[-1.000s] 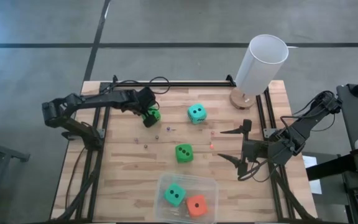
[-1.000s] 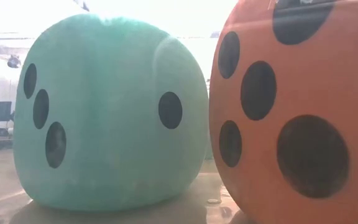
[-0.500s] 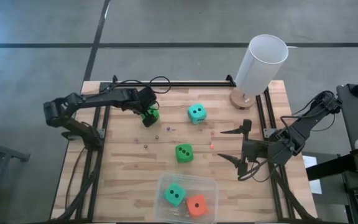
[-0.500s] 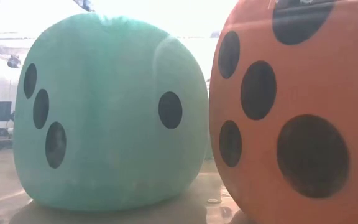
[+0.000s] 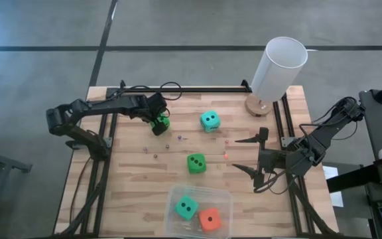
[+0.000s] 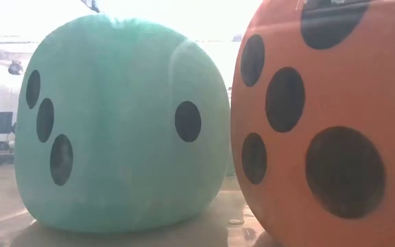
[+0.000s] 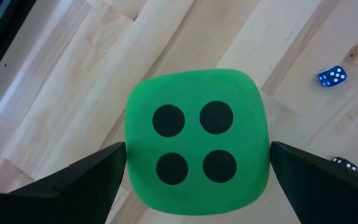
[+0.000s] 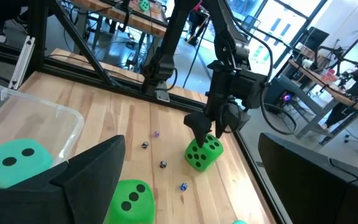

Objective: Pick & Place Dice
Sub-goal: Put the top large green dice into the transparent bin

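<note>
Wooden tabletop point(image 5: 131, 179): nothing has shifted over the last second. Left gripper point(image 5: 158, 123) jaws spread around green die point(image 5: 162, 123) near far-left corner, unpinched; grasp pending. Right gripper point(image 5: 252, 159) spread, idle by right edge.

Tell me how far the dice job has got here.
Done: a teal die and the orange-red die lie in the clear bin. In hand: the left gripper is open around a green die, not gripped. Left: the teal die and green die on the table. The right gripper waits open.
</note>
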Controlling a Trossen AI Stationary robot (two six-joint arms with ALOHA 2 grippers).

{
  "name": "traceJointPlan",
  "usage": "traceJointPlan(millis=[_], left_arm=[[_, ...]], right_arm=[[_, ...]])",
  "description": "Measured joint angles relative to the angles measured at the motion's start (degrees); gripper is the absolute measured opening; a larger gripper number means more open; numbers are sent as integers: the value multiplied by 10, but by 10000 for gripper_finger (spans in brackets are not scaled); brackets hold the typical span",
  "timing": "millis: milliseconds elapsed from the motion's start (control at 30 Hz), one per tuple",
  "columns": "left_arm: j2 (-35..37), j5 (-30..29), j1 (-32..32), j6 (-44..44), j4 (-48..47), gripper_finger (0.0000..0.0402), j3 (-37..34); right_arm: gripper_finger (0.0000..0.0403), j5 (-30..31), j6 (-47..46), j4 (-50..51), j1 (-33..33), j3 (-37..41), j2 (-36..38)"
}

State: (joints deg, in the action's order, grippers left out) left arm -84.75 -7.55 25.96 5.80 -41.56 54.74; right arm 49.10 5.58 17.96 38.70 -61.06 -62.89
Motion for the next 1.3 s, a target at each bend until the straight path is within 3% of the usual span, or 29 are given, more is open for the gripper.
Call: traceJointPlan(millis=[600,1100,1300], left_arm=[[2,5,1,1,18,399,-19],[3,11,0,54,40,400,-36],[2,11,0,63,39,376,-36]], right_arm=[[366,0,0,0,0,0,0],[366,0,0,0,0,0,0],[366,0,0,0,0,0,0]])
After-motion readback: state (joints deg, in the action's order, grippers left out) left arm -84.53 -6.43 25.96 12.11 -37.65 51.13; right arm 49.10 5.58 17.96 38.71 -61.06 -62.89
